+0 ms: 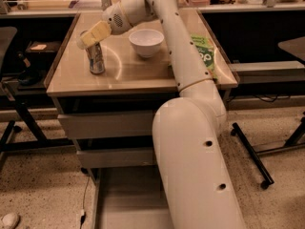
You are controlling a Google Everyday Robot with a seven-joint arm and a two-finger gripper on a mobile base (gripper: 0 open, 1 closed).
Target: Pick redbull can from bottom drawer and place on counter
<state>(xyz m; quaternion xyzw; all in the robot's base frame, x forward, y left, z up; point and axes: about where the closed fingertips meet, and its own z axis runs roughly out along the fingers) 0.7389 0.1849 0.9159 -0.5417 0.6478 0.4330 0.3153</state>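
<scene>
Lab workspace, dark side tables (291, 46), speckled floor (43, 175), gripper (91, 35) over counter (138, 75)

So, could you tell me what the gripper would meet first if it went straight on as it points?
The redbull can: the gripper points down-left at its top, above the counter; contact is unclear.

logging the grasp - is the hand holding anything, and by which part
Cannot be told. The hand sits at the top of the can, which stands upright on the counter; any hold would be on its upper end.

Warm dim light, glare on counter (143, 75) under hand (91, 36)
</scene>
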